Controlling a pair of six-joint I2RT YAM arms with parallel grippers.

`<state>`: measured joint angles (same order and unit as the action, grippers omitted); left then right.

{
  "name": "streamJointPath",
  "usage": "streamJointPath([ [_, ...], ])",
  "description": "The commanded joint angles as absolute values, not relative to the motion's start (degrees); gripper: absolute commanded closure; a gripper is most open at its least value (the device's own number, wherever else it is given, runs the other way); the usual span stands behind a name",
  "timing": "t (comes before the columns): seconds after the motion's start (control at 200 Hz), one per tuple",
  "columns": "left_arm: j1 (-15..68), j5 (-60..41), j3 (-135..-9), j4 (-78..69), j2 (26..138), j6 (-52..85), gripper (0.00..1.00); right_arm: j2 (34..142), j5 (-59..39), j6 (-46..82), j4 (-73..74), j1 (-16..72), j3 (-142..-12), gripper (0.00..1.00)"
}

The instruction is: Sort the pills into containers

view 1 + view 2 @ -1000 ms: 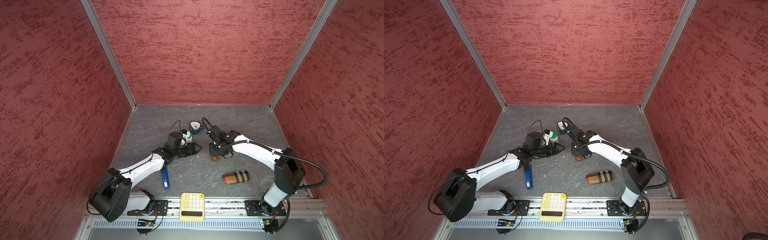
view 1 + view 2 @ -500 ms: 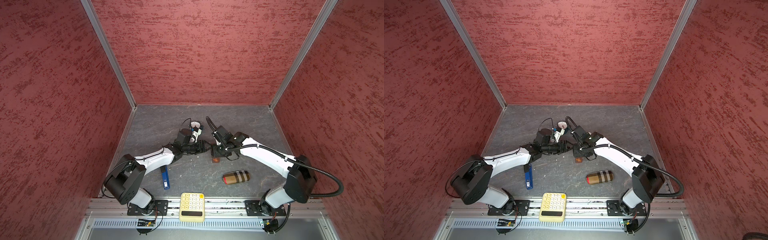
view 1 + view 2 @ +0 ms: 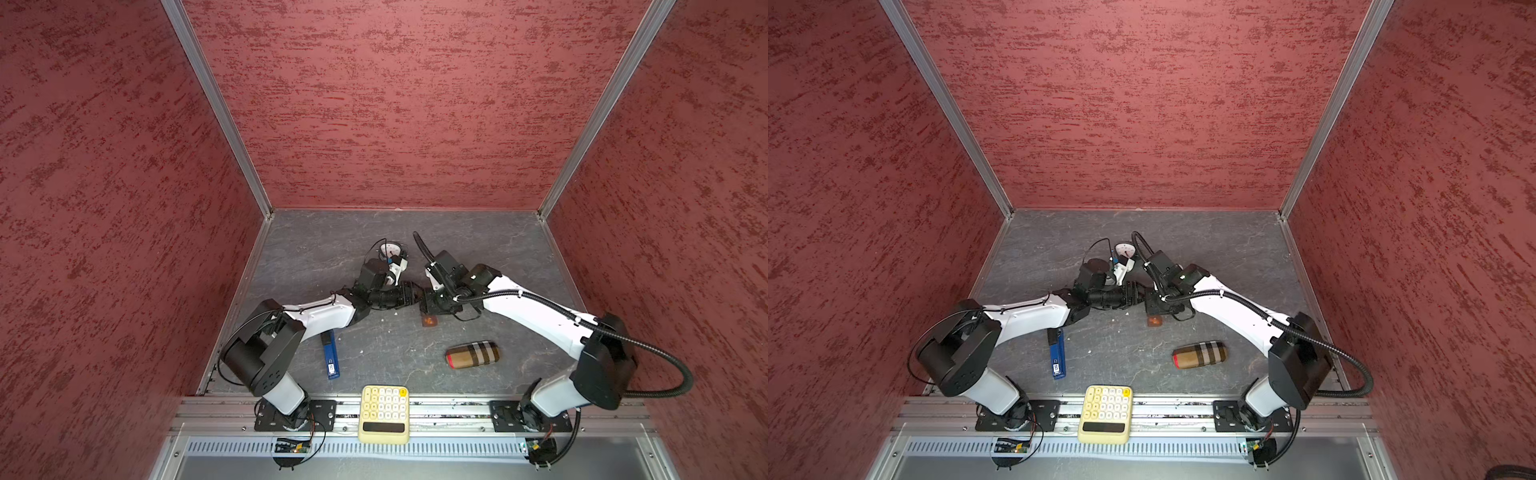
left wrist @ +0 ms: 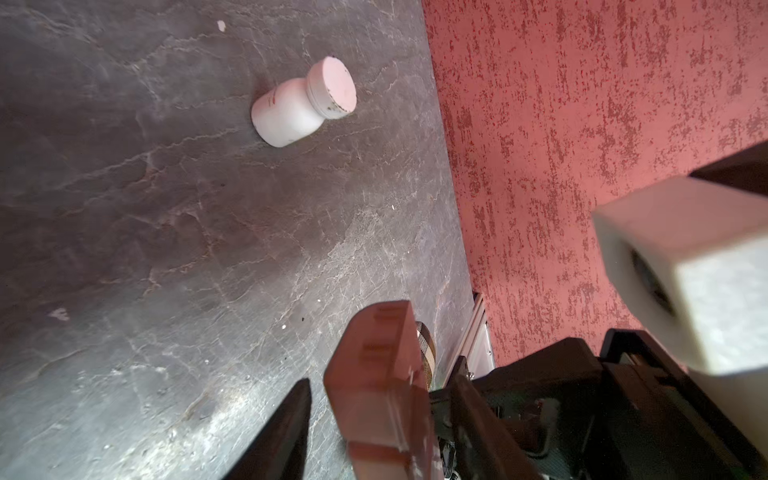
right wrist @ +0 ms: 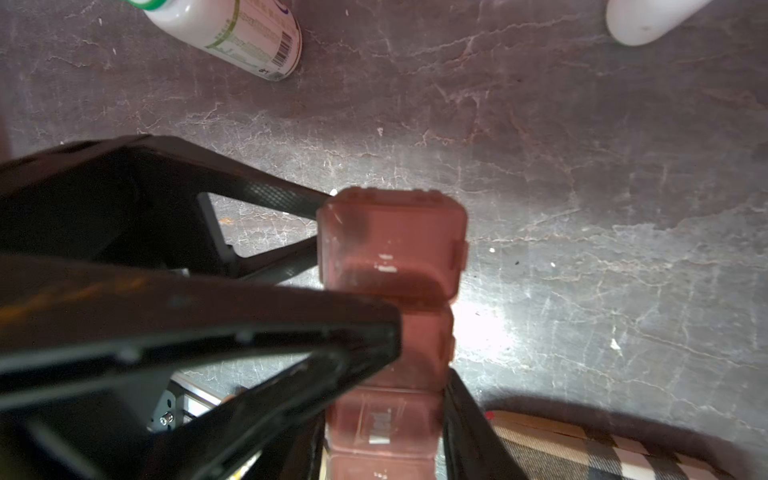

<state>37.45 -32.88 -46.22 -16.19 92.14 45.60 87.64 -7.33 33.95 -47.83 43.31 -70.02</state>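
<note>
**Fig. Container strip between two grippers.**

**Appearance.** The container strip is a flat, translucent red-brown plastic bar. It is made of square lidded cells in a row, and the lids carry small white marks. Four cells can be counted in the right wrist view.

**Position and grip.** The strip sits beyond the calculator, slightly to its right. It is held clear of the table where my fingers meet it.
- My right gripper pinches the strip across its width, with one finger hard against its edge.
- My left gripper has its jaws spread on either side of the strip's end. A sliver of table shows between one finger and the plastic, so it is not clamped.

**Counts.**
- One strip and one calculator.
- One plaid case, beyond the calculator and to its right.
- One blue stick, beyond the calculator and to its left.
- Two bottles, a green-labelled bottle and a white bottle. Both are farther from the calculator than the strip.
- A few white specks, too small to name.

**Change.** One second ago my left gripper was well to the left of the strip, apart from my right gripper. Half a second ago it was close, and now it straddles the strip. My right gripper has kept its hold throughout. The calculator, plaid case and blue stick have not moved.
</note>
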Motion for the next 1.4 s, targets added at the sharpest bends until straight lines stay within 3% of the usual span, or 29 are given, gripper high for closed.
streamJointPath([
  [0.0, 38.6, -36.2, -47.6, -17.6, 93.3, 45.7, 0.53, 86.1, -7.8, 33.1, -45.1, 43.6, -70.1, 0.61],
  [0.546, 38.7, -40.9, -47.2, -16.2, 94.3, 46.2, 0.57, 87.7, -6.9, 32.6, -45.2, 43.5, -70.6, 0.61],
  [0.837, 38.8, -41.3, -47.2, -16.2, 95.0, 46.2, 0.71, 88.2, -7.1, 32.7, -44.8, 43.4, -70.7, 0.6],
  [0.972, 38.8, -40.7, -47.3, -16.1, 94.8, 46.0, 0.8, 88.4, -8.0, 32.9, -44.5, 43.4, -70.2, 0.54],
  [1.167, 38.5, -38.5, -46.7, -16.7, 93.9, 45.9, 0.84, 88.1, -8.9, 33.7, -43.4, 43.2, -68.8, 0.47],
  [1.398, 38.1, -37.4, -46.4, -17.1, 93.6, 45.8, 0.86, 86.9, -9.9, 34.4, -42.0, 42.7, -67.9, 0.5],
])
